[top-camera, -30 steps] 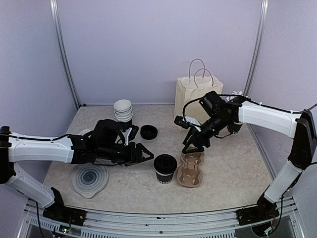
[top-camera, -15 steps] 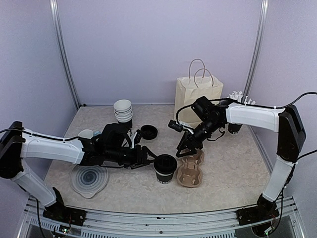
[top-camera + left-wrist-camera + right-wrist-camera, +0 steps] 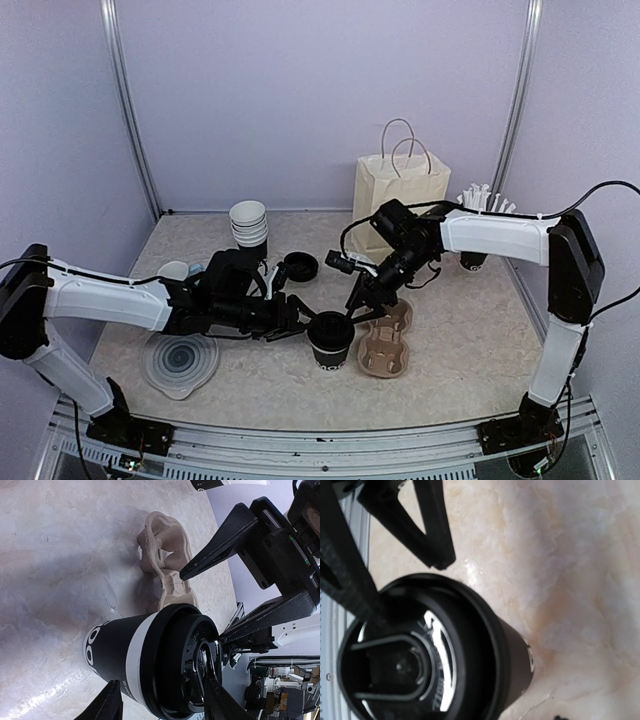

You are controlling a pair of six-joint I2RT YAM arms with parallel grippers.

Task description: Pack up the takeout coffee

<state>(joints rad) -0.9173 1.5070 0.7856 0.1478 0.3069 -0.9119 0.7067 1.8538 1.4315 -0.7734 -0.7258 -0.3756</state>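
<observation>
One takeout coffee cup (image 3: 332, 340), black with a black lid, stands upright left of the empty brown carrier tray (image 3: 386, 345). My left gripper (image 3: 298, 325) is open at the cup's left side. In the left wrist view, one of its fingers sits beside the cup (image 3: 145, 660) wall and the other reaches over the lid. My right gripper (image 3: 358, 306) hangs open just above and behind the cup, its spread fingers (image 3: 215, 550) showing over the carrier tray (image 3: 165, 545). The right wrist view looks down on the lid (image 3: 420, 665); its own fingers are hidden there.
A cream paper bag (image 3: 400, 190) stands at the back. A stack of lidless cups (image 3: 248, 222) and a loose black lid (image 3: 300, 266) sit back left. A cup of straws (image 3: 478, 250) is at the right, and a clear plastic lid (image 3: 180, 360) lies front left.
My left gripper has shifted only slightly beside the cup. My right gripper has come left and down from over the carrier tray to the cup.
</observation>
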